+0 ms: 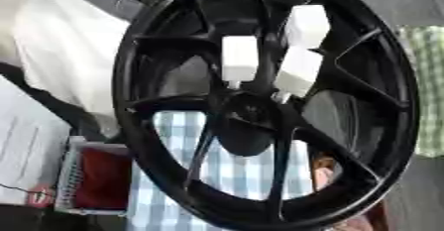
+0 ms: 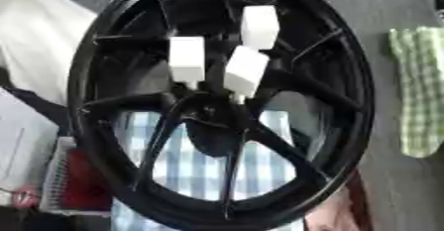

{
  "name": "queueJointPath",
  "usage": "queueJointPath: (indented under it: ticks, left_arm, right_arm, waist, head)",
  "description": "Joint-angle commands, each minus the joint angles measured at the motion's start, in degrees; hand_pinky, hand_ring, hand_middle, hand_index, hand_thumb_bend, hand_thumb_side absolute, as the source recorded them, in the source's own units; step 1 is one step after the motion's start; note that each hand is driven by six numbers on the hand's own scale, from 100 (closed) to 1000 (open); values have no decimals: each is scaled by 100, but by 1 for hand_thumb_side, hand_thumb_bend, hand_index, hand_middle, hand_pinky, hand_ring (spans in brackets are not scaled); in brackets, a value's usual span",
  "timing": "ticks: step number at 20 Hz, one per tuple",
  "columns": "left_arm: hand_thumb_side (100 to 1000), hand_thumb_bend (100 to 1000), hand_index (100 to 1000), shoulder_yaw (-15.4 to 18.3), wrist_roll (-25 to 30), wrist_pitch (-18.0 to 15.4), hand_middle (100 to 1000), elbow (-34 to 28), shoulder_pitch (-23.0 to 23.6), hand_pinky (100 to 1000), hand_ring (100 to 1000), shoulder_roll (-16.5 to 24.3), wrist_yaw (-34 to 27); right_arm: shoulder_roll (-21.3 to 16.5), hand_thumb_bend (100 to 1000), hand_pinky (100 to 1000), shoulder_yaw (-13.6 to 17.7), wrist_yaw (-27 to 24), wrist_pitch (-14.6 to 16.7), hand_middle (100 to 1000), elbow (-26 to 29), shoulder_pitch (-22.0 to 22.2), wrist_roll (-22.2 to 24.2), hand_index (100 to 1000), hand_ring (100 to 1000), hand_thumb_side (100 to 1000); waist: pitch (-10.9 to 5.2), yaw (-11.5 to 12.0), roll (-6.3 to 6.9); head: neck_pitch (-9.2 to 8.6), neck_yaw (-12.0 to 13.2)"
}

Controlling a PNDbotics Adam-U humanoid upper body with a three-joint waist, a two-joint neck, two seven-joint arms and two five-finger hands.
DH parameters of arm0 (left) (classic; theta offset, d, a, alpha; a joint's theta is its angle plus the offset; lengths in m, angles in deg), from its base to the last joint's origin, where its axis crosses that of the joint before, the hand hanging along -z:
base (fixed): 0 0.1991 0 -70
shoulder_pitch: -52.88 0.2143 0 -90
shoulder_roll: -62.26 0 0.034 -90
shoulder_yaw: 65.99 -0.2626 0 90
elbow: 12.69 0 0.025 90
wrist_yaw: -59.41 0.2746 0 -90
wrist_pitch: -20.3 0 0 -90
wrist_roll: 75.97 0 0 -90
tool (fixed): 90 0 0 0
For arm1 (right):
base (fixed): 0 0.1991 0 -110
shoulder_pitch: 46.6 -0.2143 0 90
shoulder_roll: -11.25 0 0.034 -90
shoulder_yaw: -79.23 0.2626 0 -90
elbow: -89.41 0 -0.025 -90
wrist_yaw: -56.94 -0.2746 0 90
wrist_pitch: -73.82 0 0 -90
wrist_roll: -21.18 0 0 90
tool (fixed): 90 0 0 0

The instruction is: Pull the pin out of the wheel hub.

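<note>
Close to the camera, filling both views, stands a black multi-spoke alloy wheel (image 1: 260,101), upright w/ its face toward the head, so the hub (image 1: 247,113) sits approx. at picture centre and is reachable from the front. Three white block-shaped pieces (image 2: 187,59) cluster just above the hub, each w/ a thin stem at its lower end pointing toward the hub. Judgement: these are prob. the pin heads, seated in the hub bolt holes; none appears withdrawn, so the task step looks not yet begun. Which one is the target pin cannot be told.

Neither robot hand shows in either view; open/closed state cannot be told, nothing is seen held.

Behind the wheel, seen through the spokes, lies a blue-and-white checked cloth (image 1: 234,175). A green checked cloth (image 2: 420,91) lies at the right edge, cut off in the left eye view. Lower left: a red-filled white tray (image 1: 95,178), partly masked by the rim. Wheel base and its support are out of frame. A pinkish shape (image 1: 325,173) behind the lower right spokes cannot be identified.
</note>
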Motion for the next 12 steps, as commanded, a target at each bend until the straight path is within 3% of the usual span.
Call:
queueJointPath:
  ticks: [1,7,12]
  left_arm:
    - [604,169,862,60,-39,2,721,-93,0,824,772,54,51]
    - [604,169,862,61,-80,-6,721,-93,5,824,771,26,86]
    - [609,167,862,56,-105,-7,720,-93,28,824,772,-2,113]
  right_arm:
    - [-251,100,884,60,66,30,657,87,-56,33,731,805,531]
    - [-261,100,884,49,81,38,659,87,-70,56,732,806,533]
    - [-469,100,878,52,247,14,677,87,-149,288,740,809,440]
  waist:
    - [-81,-11,-2]
    - [-71,6,-16]
    - [-65,1,-28]
  head:
    - [-40,-10]
    - [-63,-21]
    - [-29,-83]
